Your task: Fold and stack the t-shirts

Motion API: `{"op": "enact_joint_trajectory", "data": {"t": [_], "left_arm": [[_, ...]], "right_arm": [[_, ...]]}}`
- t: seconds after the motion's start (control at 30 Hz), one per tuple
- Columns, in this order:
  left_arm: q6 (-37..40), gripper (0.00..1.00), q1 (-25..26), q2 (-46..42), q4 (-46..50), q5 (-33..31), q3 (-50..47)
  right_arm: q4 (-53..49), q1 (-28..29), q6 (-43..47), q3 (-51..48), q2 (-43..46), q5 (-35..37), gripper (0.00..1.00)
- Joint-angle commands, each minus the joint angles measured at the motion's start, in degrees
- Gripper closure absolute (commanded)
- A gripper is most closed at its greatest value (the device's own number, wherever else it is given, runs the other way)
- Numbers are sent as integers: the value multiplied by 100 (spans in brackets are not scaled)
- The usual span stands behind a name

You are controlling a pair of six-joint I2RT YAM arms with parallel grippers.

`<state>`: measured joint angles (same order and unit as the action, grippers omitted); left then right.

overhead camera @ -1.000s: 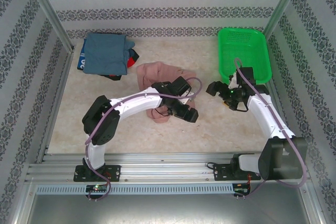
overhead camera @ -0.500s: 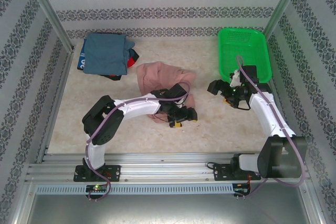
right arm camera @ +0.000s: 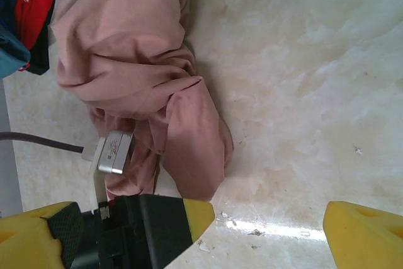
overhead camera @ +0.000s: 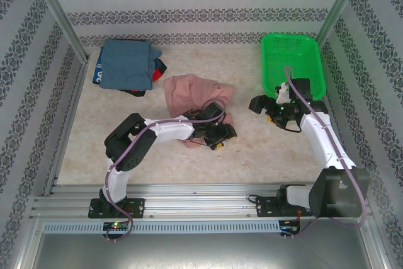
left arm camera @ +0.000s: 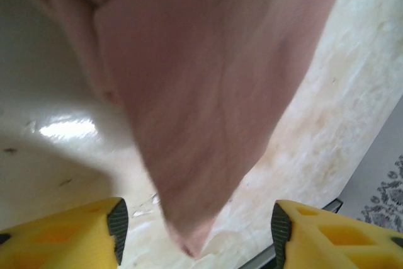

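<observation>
Pink t-shirt (overhead camera: 189,92) crumpled on the counter (overhead camera: 157,162) under and beyond the left tool (left arm camera: 198,222), one drooping corner between its spread fingers, open and not yet pinched. Judged a set-up for gripping that corner to draw the heap flat for folding. Right tool (overhead camera: 259,106) empty, jaws fully apart, with the heap just to its left, probably in reserve for a second corner; folded blue-grey, dark and red t-shirts (overhead camera: 129,67) stacked well beyond and left of the left tool, leaving working room between.
</observation>
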<state>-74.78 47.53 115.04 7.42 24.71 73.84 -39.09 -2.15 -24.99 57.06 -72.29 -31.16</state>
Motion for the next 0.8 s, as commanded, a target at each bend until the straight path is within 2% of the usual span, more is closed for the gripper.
{"op": "enact_joint_trajectory", "data": {"t": [0.0, 0.13, 0.27, 0.33, 0.57, 0.67, 0.77], "left_arm": [[-82, 45, 11, 167, -101, -409, 389], [26, 63, 11, 110, -80, -445, 507], [0, 90, 11, 5, -186, -307, 411], [48, 98, -13, -97, -141, -274, 394], [469, 100, -225, -462, 70, -262, 816], [986, 100, -362, -541, 398, -236, 1667], [1785, 100, -393, -419, 1095, -254, 3015]], "right_arm": [[-138, -48, 171, -11, 128, -119, 2], [-143, -51, 172, -25, 145, -187, 2], [-126, -53, 127, -171, 178, -222, 2], [-105, -49, 101, -228, 204, -242, 3], [41, -51, -48, -488, 274, -223, 3], [115, -49, -142, -572, 392, -105, 3], [217, -46, -265, -591, 510, -5, 3]]}}
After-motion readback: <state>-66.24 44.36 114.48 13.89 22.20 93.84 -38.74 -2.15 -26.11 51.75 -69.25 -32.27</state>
